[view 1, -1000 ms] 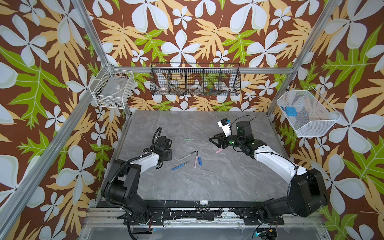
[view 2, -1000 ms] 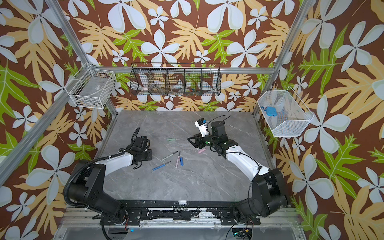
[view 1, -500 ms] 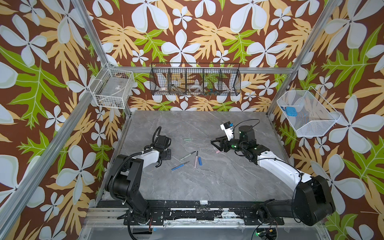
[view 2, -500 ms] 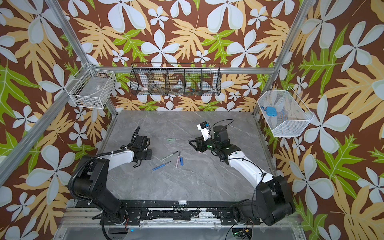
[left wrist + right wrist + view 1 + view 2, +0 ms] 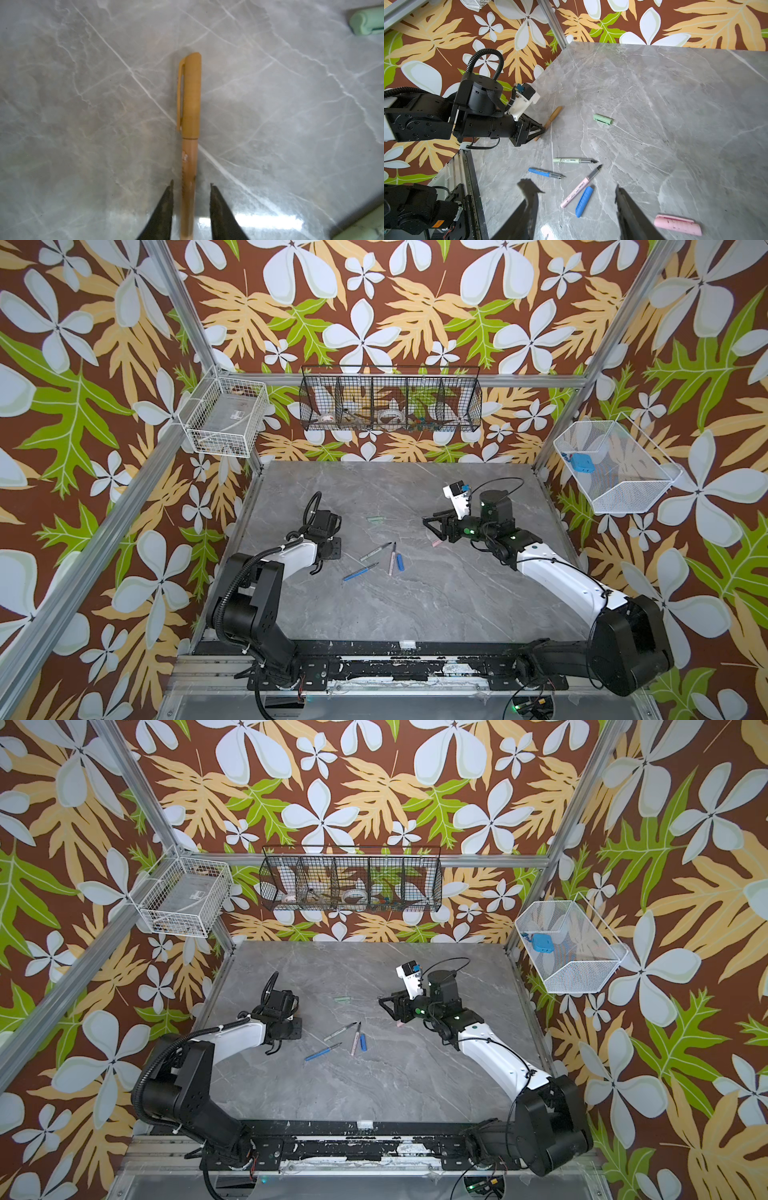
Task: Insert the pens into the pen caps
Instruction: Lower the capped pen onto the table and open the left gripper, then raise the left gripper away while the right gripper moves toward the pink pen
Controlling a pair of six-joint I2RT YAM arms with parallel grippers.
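**Three pens bare, one capped**

Found the brown pen point(image 5: 190, 128) with its cap on, flat on the left side of the worktop point(image 5: 415, 605). Lies between the parted fingers point(image 5: 166, 207) of the left hand point(image 5: 191, 185), with a gap on both sides, so gripping nothing. Saw the right hand point(image 5: 576, 187) spread wide and empty, right of the cluster mid-worktop. Counted there the blue pen point(image 5: 546, 172), grey-green pen point(image 5: 574, 160) and pink pen point(image 5: 580, 188), with the blue cap point(image 5: 584, 201) just beside the pink pen. Noted the pink cap point(image 5: 678, 225) near the right hand and the green cap point(image 5: 603, 119) well apart, farther back.

Judged all of it light, stiff, smooth plastic. Round barrels likely to roll or skid under a glancing touch; clips on the caps likely to check that. Would take a pen mid-barrel, clear of the dark tip. Would take a cap across its closed half, mouth left free.

Could not see the brown pen's tail, cut off at the edge of the left wrist view. Could not pick that pen out in either top view. Could not tell whether its cap is pressed fully home, nor which end of the green cap is open.
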